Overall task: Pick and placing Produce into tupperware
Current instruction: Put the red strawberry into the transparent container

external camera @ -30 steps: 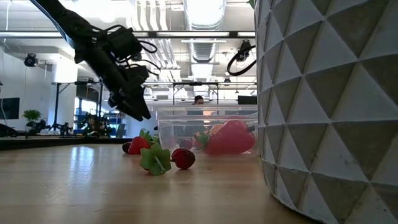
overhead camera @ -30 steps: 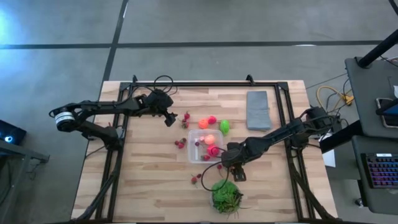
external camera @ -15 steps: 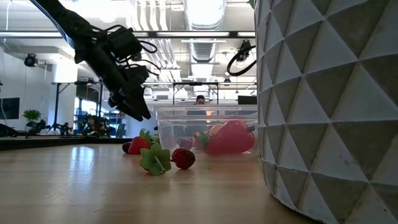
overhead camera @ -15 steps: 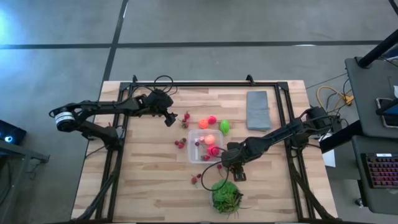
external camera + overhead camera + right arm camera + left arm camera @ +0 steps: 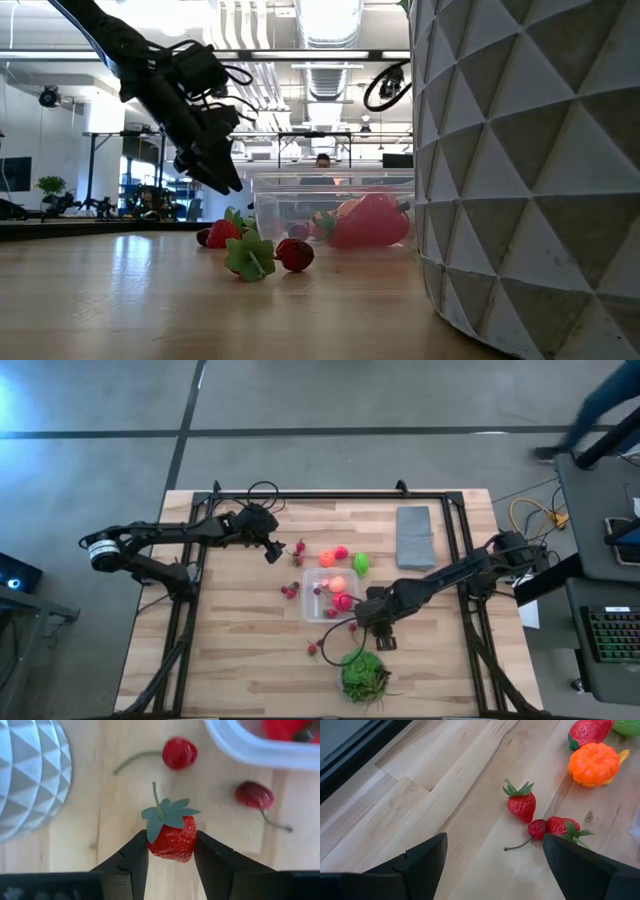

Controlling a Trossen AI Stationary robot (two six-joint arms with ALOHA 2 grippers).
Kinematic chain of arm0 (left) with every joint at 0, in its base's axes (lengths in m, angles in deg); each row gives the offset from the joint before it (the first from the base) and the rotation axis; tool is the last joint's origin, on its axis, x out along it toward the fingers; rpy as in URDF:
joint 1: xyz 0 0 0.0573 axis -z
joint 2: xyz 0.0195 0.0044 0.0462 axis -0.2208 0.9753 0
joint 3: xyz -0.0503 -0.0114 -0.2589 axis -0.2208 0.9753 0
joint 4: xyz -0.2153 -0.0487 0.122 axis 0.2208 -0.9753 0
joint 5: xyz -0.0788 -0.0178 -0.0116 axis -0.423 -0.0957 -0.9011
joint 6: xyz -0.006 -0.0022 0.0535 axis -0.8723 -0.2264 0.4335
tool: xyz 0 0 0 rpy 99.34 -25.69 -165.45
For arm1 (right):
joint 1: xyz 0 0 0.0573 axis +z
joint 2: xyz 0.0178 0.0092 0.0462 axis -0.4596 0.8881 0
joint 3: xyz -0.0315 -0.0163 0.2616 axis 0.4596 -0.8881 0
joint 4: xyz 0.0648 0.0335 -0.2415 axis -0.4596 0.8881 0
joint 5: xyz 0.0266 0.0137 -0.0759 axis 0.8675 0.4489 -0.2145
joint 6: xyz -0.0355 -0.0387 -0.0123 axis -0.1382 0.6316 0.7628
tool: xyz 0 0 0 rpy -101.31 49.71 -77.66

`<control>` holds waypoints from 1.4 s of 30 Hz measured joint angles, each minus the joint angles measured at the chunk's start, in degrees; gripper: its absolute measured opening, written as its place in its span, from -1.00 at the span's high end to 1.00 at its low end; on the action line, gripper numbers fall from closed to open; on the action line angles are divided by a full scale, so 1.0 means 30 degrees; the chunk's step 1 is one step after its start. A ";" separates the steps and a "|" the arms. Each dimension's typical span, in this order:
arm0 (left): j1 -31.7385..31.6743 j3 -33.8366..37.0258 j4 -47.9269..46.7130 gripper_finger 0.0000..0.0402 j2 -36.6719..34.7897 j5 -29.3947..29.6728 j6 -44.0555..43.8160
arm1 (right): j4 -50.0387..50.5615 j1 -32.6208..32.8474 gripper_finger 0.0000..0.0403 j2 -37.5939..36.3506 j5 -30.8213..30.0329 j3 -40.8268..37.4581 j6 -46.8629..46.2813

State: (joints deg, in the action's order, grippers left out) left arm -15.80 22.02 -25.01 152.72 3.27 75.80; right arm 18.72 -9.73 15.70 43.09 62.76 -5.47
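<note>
**R hand pinching a strawberry by the tub**

From my seat: R hand point(image 5: 171, 851) has its two fingers point(image 5: 134, 857) pressed on either side of a strawberry point(image 5: 172, 837), red w/ green leaf cap and short stem, just off the desk point(image 5: 230, 650) near the tub's near edge. In the high view that hand point(image 5: 372, 632) sits btwn the tub point(image 5: 331, 594) and the green plant point(image 5: 362, 672) in its white faceted pot point(image 5: 30, 775).

Tub: clear plastic, squarish, rounded corners, shallow rim, mid-desk. Inside I see approx 2 bigger pieces, one orange-ish, one red, plus smaller bits I can't sort out.

Loose produce around it, high view:
- 3 pieces beyond the tub: orange point(image 5: 326, 559), pink-red point(image 5: 341, 552), lime green point(image 5: 361, 563)
- small red cluster near L hand point(image 5: 298, 550); L wrist cam shows it as 2 strawberries + 1 cherry point(image 5: 537, 828)
- red berries left of tub point(image 5: 290, 591), count unclear
- R wrist cam: 2 cherries w/ stems by the tub rim point(image 5: 179, 753)

L hand point(image 5: 272, 550) hangs wide open, holding nothing, over the far-left part of the desk, close to that red cluster.

1 grey slab point(image 5: 415, 537) at far right of desk.
</note>
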 joint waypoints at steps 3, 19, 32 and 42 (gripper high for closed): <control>0.0000 0.0007 0.0000 -0.56 0.0000 -0.0001 0.0000 | 0.1790 0.0000 0.32 -0.0020 0.0000 0.1080 0.0000; 0.0015 0.0007 -0.0058 -0.56 -0.0007 -0.0957 0.0015 | 0.3074 -0.1132 0.26 -0.0466 -0.5466 0.5209 0.4283; 0.0019 0.0010 -0.0109 -0.56 -0.0007 -0.1013 0.0080 | -0.1411 -0.3838 0.04 0.0470 -0.2920 0.5148 0.4949; 0.0022 0.0073 0.0025 -0.56 -0.0007 -0.1200 0.1550 | -0.1518 -0.3799 -0.31 0.0367 -0.3994 0.5104 0.4380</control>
State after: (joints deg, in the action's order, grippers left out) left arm -15.74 22.24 -24.93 152.70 -0.33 80.46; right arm 14.16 -21.13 16.81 31.11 78.07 7.67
